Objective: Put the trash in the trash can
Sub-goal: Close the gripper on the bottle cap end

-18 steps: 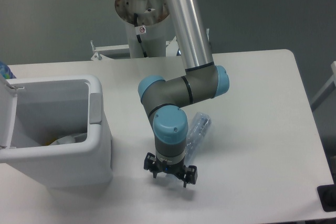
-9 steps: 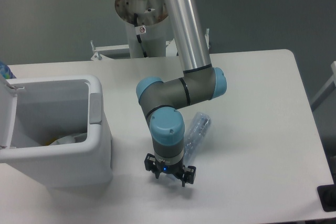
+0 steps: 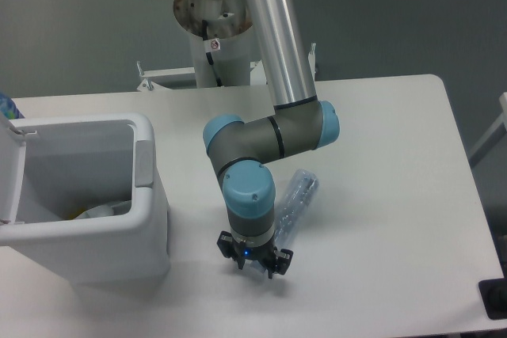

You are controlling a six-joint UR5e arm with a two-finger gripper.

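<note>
Grey floor behind, pale desk [image 3: 380,156] in front, arm reaching down from its pedestal at the far edge.

Claw [image 3: 255,263] hangs low over the desk, just right of the trash can [image 3: 150,187] and at the near end of the bottle [image 3: 295,202]. Fingers point down with the bottle's near end in the small gap between the dark tips; looks part-spread, though the view is too small to swear by.

Bottle lies on its side just right of the wrist, partly hidden behind it, well apart from the can's rim. Clear, crinkled, bluish: likely near weightless, thin-walled, slick, prone to buckle and roll or squirt sideways under a hard pinch. Best taken across the middle of the body, jaws square to its long axis, with a modest squeeze; the cap end would be stiffer but cannot be made out here.

Something pale sits low inside the can, possibly the wrapper; cannot say for sure. Can's lid stands open on the left.

Against the picture a second back: wrist and claw have crept a little toward the can and slightly nearer the desk's front edge. Bottle and can unmoved.
</note>
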